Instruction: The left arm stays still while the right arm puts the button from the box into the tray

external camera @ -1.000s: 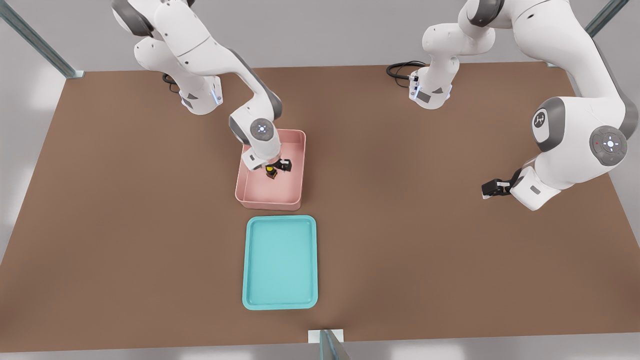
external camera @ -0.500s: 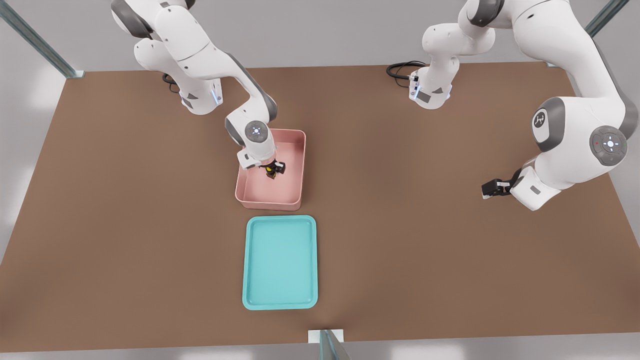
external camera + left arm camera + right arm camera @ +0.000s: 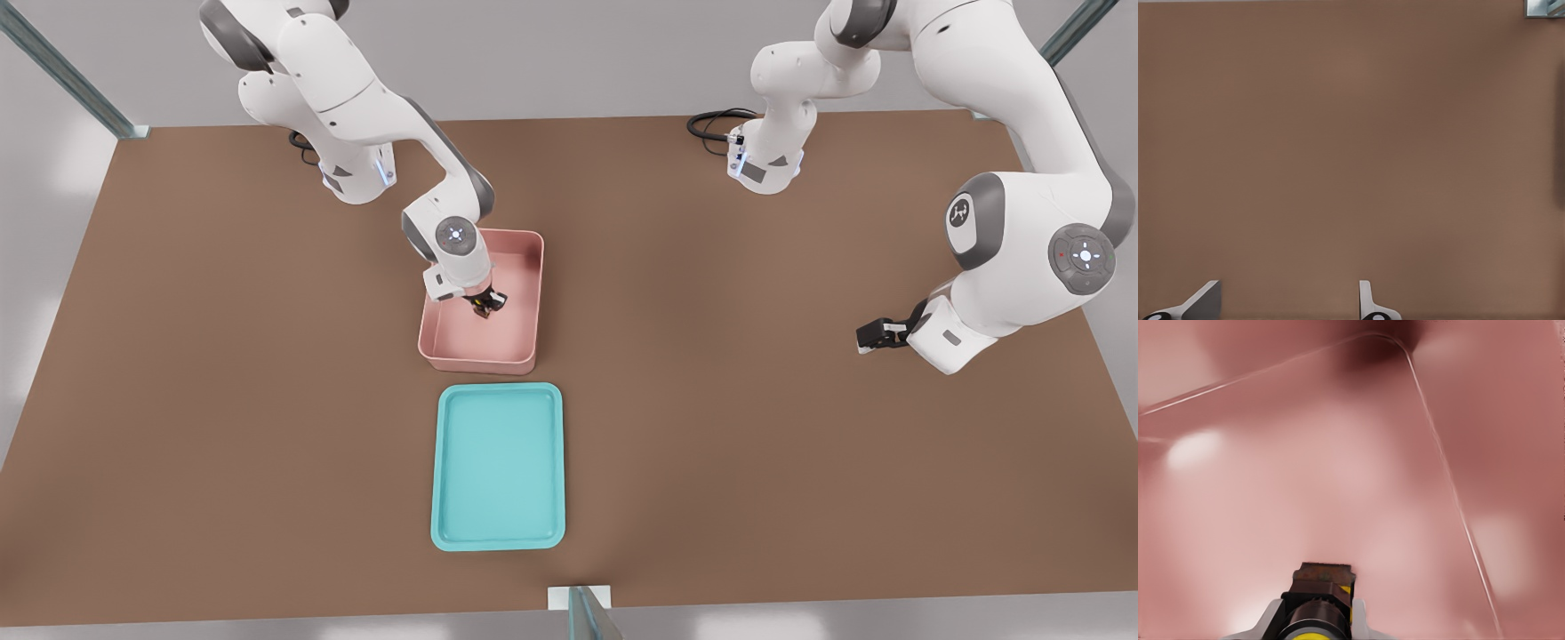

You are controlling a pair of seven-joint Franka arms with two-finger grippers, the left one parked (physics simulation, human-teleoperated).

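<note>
The right arm's gripper (image 3: 485, 305) is down inside the pale pink box (image 3: 530, 267), and its 2 fingers (image 3: 1271, 617) sit closed in tight against the push-button (image 3: 1319, 607), 1 on each side of the black base. In the front view the button (image 3: 483, 307) is near the middle of the box floor, with the teal tray (image 3: 453, 462) lying at 6 o'clock from the box, just beyond its near wall and holding nothing. The button looks like a small, rigid plastic part, so I judge it light and stiff, unlikely to deform under a firm squeeze. Its flat-sided square base seems the right place to grip, since the round yellow cap could roll or slip between the pads. Being so small, it could twist if the grip is off-centre.
</note>
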